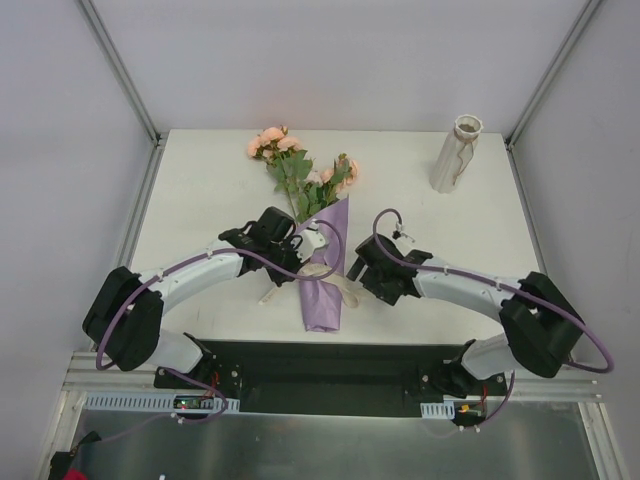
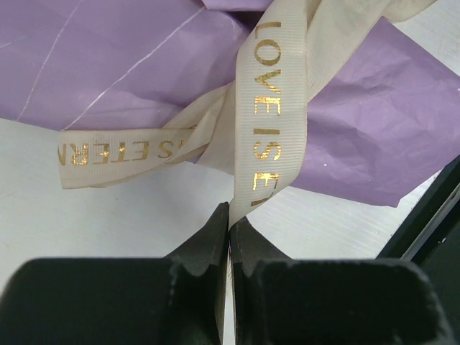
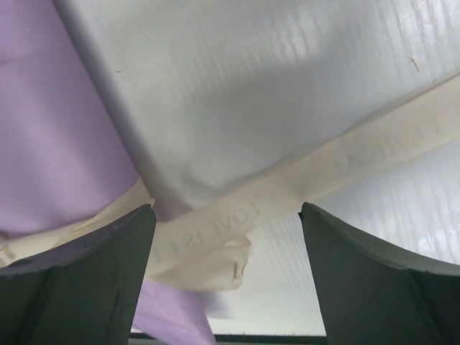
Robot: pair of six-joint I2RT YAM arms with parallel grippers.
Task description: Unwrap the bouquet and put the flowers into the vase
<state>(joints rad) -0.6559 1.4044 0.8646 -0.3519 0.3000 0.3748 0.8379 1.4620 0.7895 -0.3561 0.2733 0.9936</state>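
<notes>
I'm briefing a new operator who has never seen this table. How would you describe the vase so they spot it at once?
Take the white table and look to its far right corner. The vase stands there by itself. It is the only tall, slim, off-white piece with a wavy rim, while the bouquet lies flat mid-table in lilac paper.

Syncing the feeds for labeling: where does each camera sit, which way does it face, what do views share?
Top external: above and behind the robot, looking down at bouquet, vase, table; left arm, right arm show.
Left wrist: on the left arm, facing the ribbon; left gripper shut on it.
Right wrist: low over the wrap and table; right gripper open.
Shared: both wrists see ribbon and wrap.
</notes>
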